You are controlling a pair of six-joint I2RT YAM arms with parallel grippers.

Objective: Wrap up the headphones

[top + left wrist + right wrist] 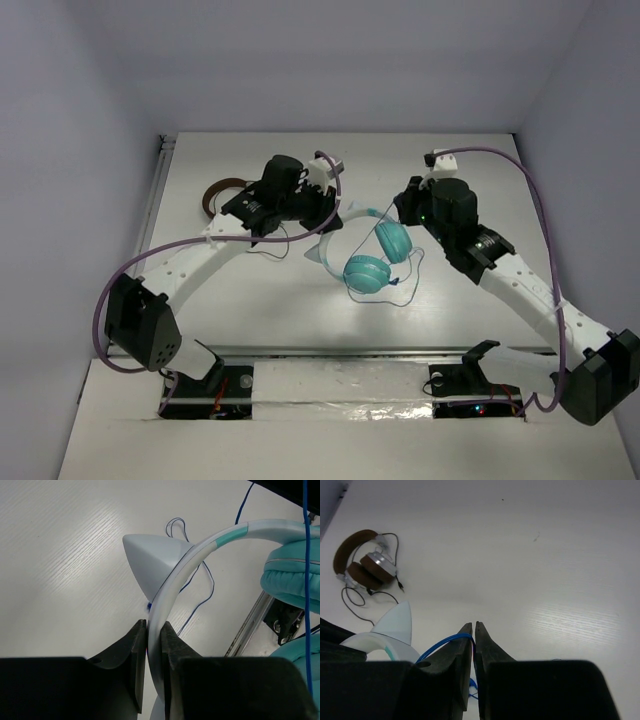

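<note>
The headphones [366,272] have teal ear cups [290,575], a white headband [200,547] with a pointed white ear [150,560], and a thin blue cable [442,644]. They hang at the table's middle between both arms. My left gripper [154,625] is shut on the headband, which runs up between its jaws. My right gripper [473,626] stands to the right of the cups [405,210], its jaws shut with the blue cable at their tips. More cable [405,285] loops loosely below the cups.
A second pair of headphones with a brown band [365,565] and a thin black cable lies at the back left of the table [222,192], just behind my left arm. A metal rail [400,350] runs along the near table edge.
</note>
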